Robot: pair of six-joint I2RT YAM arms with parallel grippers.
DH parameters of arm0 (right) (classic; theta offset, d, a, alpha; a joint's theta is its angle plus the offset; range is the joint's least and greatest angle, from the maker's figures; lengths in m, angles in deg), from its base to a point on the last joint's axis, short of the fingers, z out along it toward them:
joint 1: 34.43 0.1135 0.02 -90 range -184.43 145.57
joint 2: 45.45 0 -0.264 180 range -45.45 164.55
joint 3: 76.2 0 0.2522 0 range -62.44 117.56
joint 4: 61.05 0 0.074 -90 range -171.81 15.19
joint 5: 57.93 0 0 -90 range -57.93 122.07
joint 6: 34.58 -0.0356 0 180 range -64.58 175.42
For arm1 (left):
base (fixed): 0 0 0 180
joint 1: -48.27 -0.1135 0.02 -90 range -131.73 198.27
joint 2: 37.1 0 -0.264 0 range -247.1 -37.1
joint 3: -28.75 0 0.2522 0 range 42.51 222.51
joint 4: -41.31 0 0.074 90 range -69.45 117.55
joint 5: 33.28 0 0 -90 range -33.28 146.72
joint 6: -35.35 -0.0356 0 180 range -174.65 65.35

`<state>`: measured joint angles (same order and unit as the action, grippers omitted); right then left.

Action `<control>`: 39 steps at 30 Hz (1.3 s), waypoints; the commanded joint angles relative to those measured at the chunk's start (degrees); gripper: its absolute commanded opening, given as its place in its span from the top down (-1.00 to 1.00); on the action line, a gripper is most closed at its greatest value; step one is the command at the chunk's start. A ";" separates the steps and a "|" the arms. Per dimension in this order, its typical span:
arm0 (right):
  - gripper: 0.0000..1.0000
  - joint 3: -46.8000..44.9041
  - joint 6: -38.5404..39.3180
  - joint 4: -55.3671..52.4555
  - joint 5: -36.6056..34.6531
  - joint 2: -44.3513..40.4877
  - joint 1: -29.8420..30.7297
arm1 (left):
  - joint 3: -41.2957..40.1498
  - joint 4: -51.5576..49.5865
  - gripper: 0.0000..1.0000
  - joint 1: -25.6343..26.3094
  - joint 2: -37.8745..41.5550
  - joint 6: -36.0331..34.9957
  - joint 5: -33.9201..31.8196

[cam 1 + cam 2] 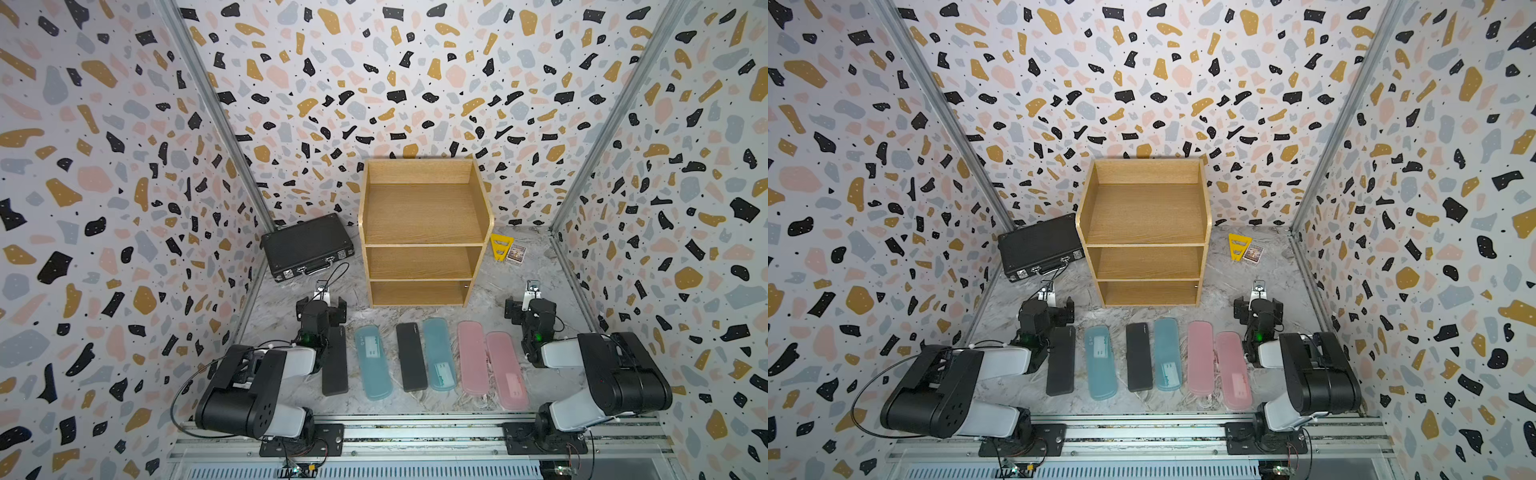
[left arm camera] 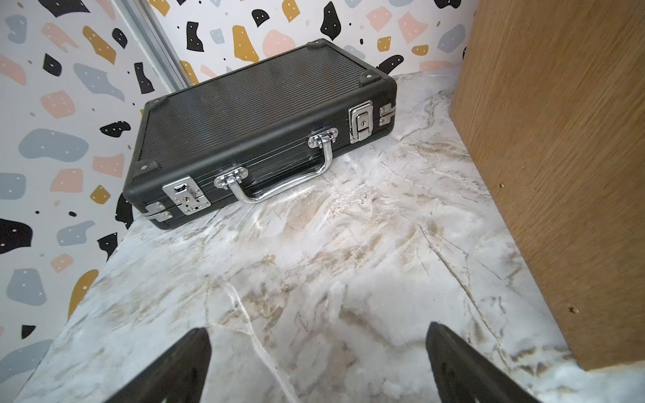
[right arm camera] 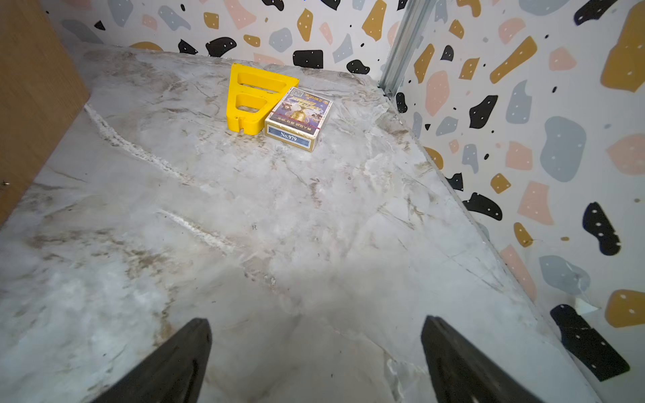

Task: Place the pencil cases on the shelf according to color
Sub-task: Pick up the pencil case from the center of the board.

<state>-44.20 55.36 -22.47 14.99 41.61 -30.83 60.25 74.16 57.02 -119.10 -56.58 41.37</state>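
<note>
Six pencil cases lie side by side on the marble table in front of the shelf (image 1: 422,232) (image 1: 1146,232). From left to right they are black (image 1: 334,365), teal (image 1: 372,361), black (image 1: 410,356), teal (image 1: 438,353), pink (image 1: 473,357) and pink (image 1: 506,370). All three tiers of the shelf are bare. My left gripper (image 1: 322,305) (image 2: 319,331) hovers just beyond the far end of the leftmost black case, open and holding nothing. My right gripper (image 1: 530,305) (image 3: 317,324) stands to the right of the pink cases, also open with only bare table between its fingers.
A black briefcase (image 1: 307,247) (image 2: 258,129) with metal latches lies at the back left beside the shelf. A yellow plastic piece (image 3: 251,99) and a card box (image 3: 298,118) sit at the back right. Patterned walls close in on three sides.
</note>
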 commanded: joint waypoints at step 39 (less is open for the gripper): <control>-1.00 2.42 -0.44 -8.77 -8.60 -9.13 2.75 | 12.99 -36.36 -0.99 0.12 16.01 14.55 -17.91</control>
<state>-44.95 54.99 -24.11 12.39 38.20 -29.67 65.87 55.38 57.02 -106.88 -50.68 32.27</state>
